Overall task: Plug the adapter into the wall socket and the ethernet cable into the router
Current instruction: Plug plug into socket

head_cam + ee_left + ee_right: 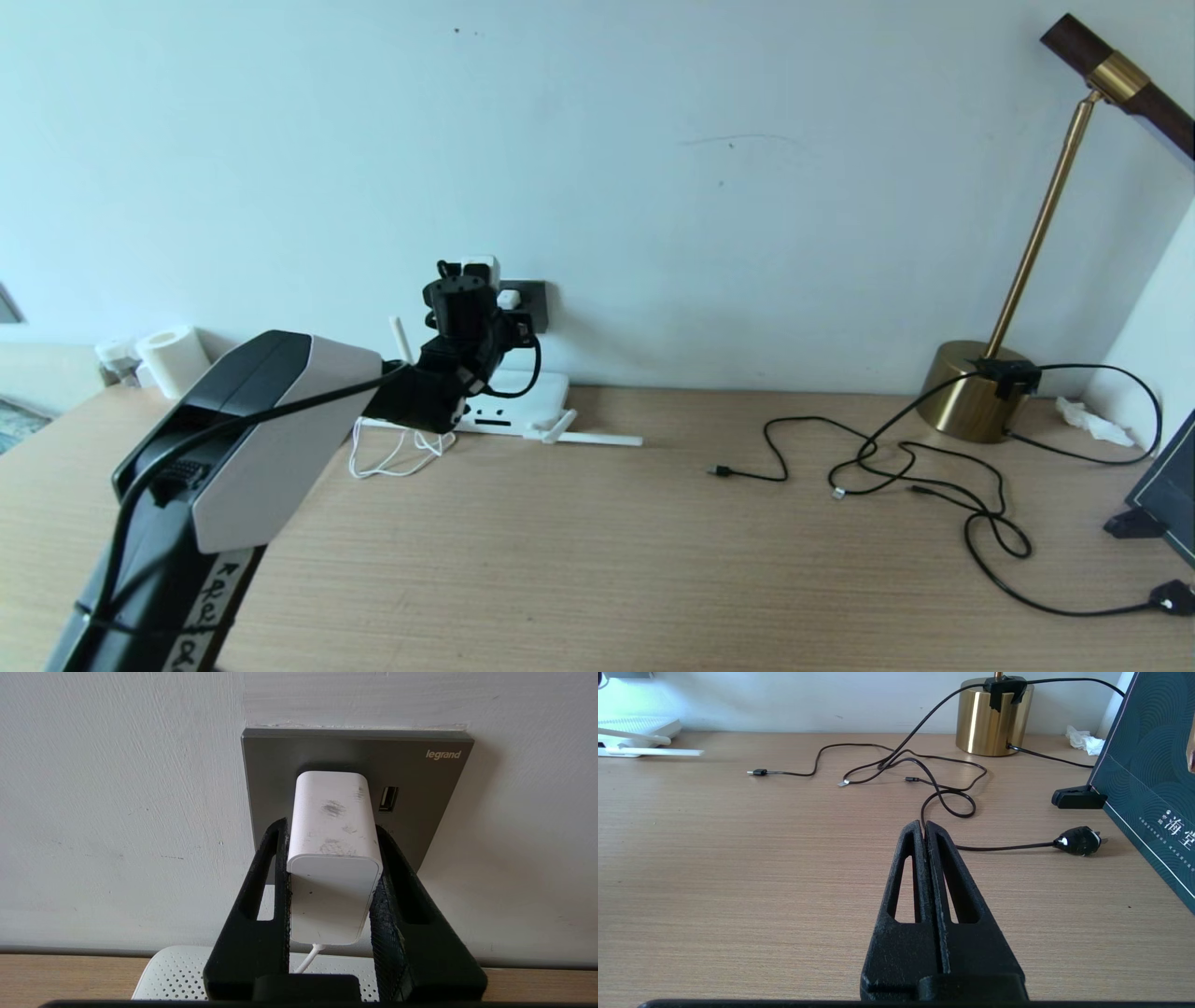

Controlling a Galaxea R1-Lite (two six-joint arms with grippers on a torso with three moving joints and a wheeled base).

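My left gripper (331,828) is shut on the white adapter (334,826), one black finger on each side. The adapter's front end meets the dark grey wall socket (420,779). Its thin white cord (392,462) hangs down to the desk. In the head view the left gripper (476,280) is up at the wall socket (536,303), above the flat white router (523,397). The ethernet cable (838,492) lies loose on the desk to the right, its clear plug (842,783) free. My right gripper (923,823) is shut and empty, low over the desk.
A brass lamp (971,401) stands at the back right, with thin black cables tangled on the desk before it; one ends in a USB tip (719,471). A black power plug (1172,597) and a dark box (1167,485) are at the far right. A paper roll (173,359) stands back left.
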